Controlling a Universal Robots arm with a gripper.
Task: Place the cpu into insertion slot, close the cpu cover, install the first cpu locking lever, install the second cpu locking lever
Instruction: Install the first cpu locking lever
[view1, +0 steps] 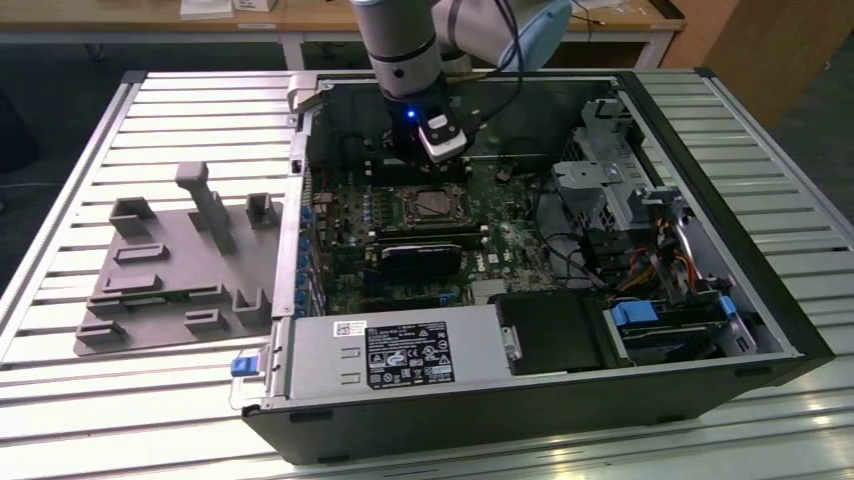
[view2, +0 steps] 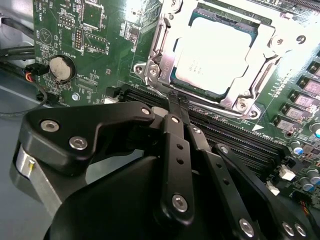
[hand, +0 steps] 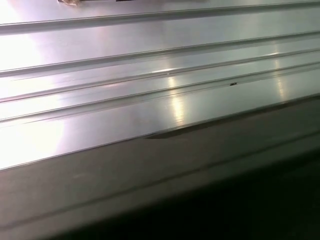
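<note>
In the second wrist view the cpu (view2: 212, 55), a pale silver square, lies in the insertion slot (view1: 430, 205) on the green board. The cpu cover (view2: 167, 47), a silvery frame, lies flat around the chip, which shows through its window. My gripper (view2: 177, 101) is shut with nothing in it. Its black fingers (view2: 175, 135) meet in a narrow tip right at the socket's near edge, by the cover's corner tab (view2: 150, 72). I cannot tell whether the tip touches. In the exterior view the gripper (view1: 427, 172) hangs just beyond the socket inside the open computer case.
Long black memory slots (view2: 235, 135) run beside the socket, and a coin battery (view2: 61, 67) sits on the board. A black heatsink block (view1: 420, 255), a power supply (view1: 387, 350) and cables (view1: 601, 260) crowd the case. A grey fixture plate (view1: 174, 270) lies on the ribbed metal table (hand: 150, 100).
</note>
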